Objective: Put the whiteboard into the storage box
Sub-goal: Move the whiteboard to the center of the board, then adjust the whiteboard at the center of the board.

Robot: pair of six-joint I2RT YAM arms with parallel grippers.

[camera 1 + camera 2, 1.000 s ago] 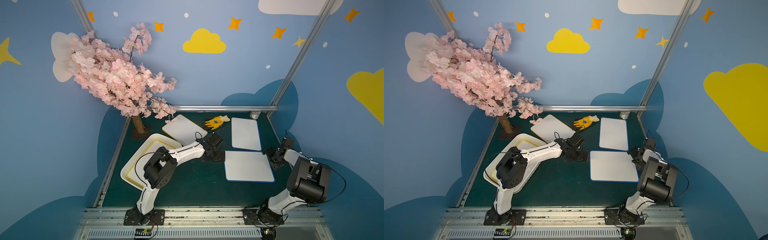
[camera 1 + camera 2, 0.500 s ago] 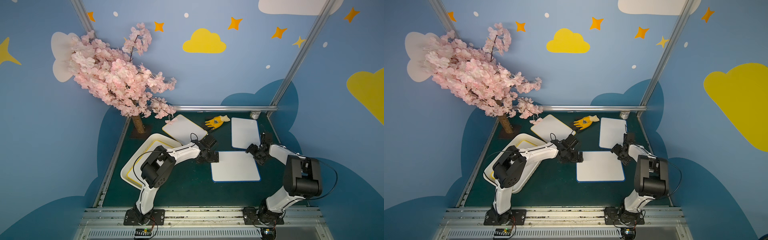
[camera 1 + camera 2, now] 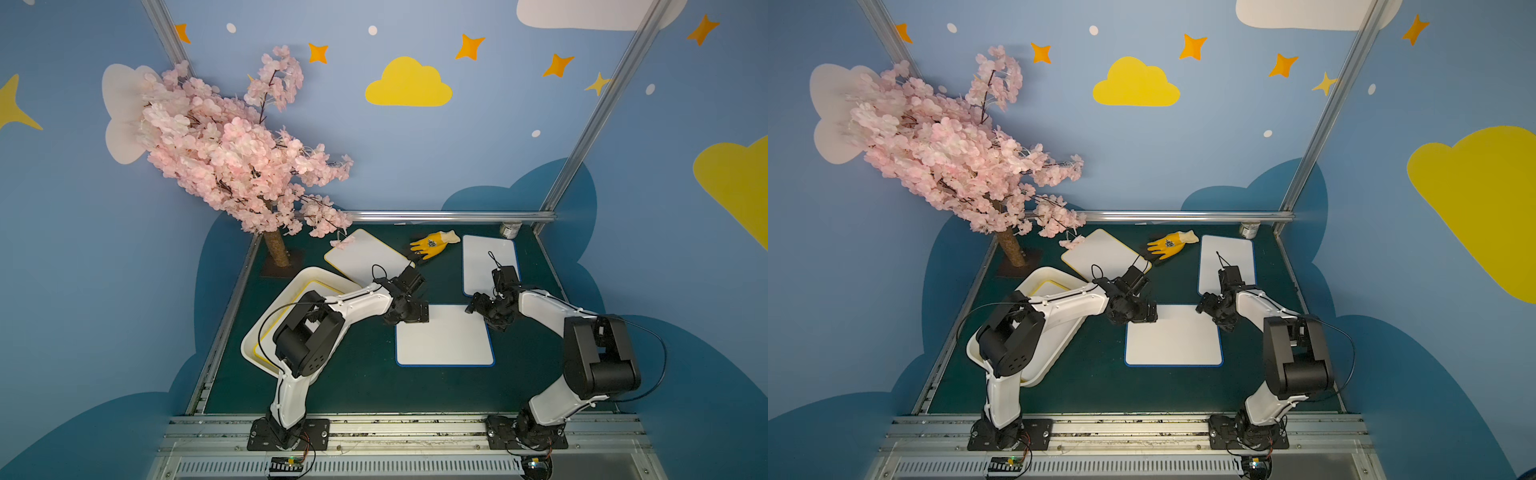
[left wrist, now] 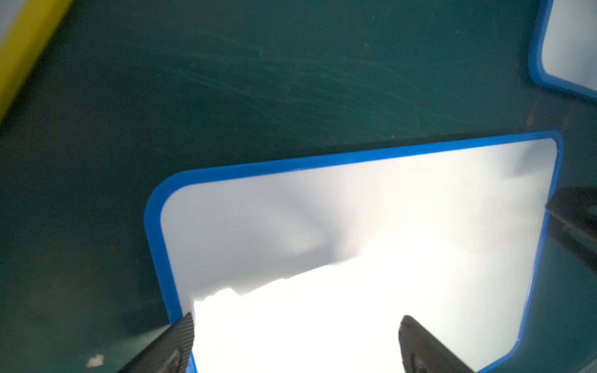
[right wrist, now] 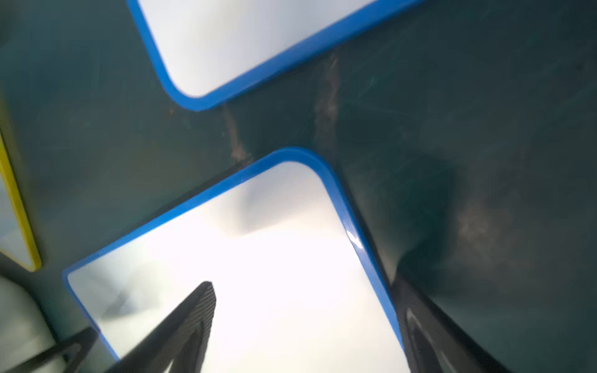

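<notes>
1. The blue-rimmed whiteboard (image 3: 444,338) (image 3: 1173,336) lies flat on the green mat (image 3: 365,382), mid-table between the two arms and outside the storage box (image 3: 291,279).
2. The left gripper (image 4: 297,323) sits low at the board's far left corner with its jaws spread wide. One fingertip (image 4: 185,323) is at the blue rim and the other is over the white face, with nothing pinched.
3. The right gripper (image 5: 303,290) is at the far right corner, jaws also spread and straddling the rim. One finger (image 5: 200,310) is over the white face and the other over the mat just beside the edge. I can't tell whether either touches.
4. The storage box sits at the left of the mat, partly under the left arm and well apart from that board. A yellow-rimmed whiteboard (image 3: 308,291) lies inside it.
5. Along the back lie a second yellow-rimmed whiteboard (image 3: 365,257), a yellow glove (image 3: 432,243) and a second blue-rimmed whiteboard (image 3: 490,262).
6. A small tin (image 3: 510,230) stands in the far right corner, and a pink blossom tree (image 3: 232,153) in the far left.
</notes>
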